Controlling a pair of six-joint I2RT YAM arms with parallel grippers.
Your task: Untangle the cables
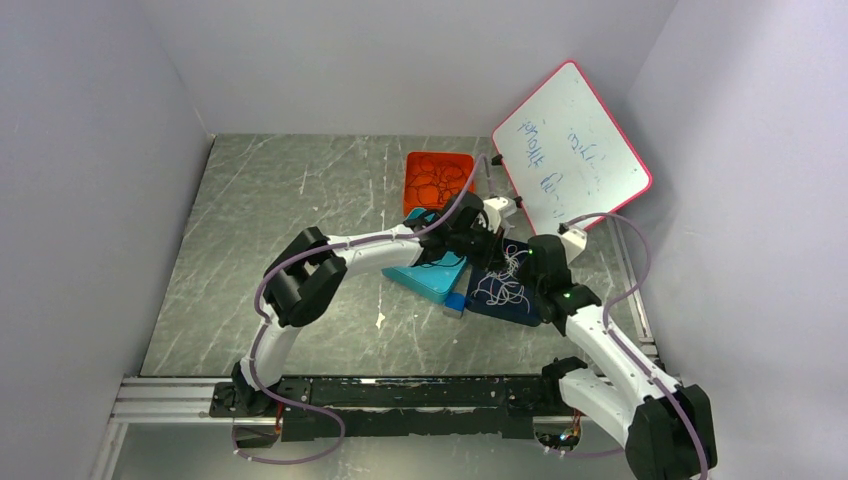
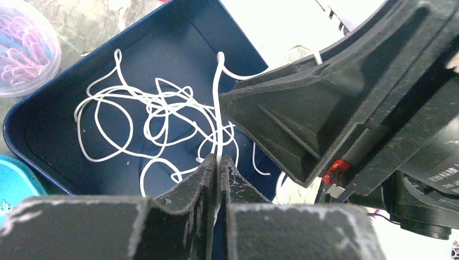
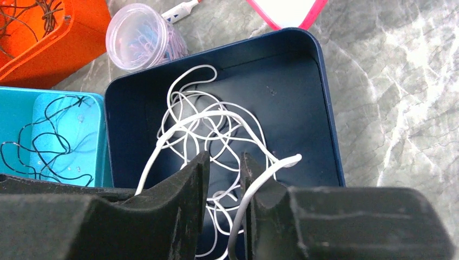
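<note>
Thin white cables [image 3: 201,122] are seen tangled in loose loops inside a dark navy rectangular plastic tray [image 3: 292,92] on the grey marbled desk [image 3: 389,108]. One strand is pinched between the pressed-together fingers of the left tool [image 2: 217,162]. The right tool [image 3: 224,160] is held over the same tray, its fingers narrowly spread, with a white strand against one finger. Thin black cables [image 3: 38,141] lie in the turquoise plastic tray [image 3: 16,108] alongside.

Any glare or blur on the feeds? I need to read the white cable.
Left wrist: the top right is blown out to white, yet the white cable in the navy tray is crisp; the left gripper, shut on it, looks slightly soft. Right wrist: cable sharp, pale sheen on the table. Top external: evenly lit, but the cable is only a fine squiggle.
</note>
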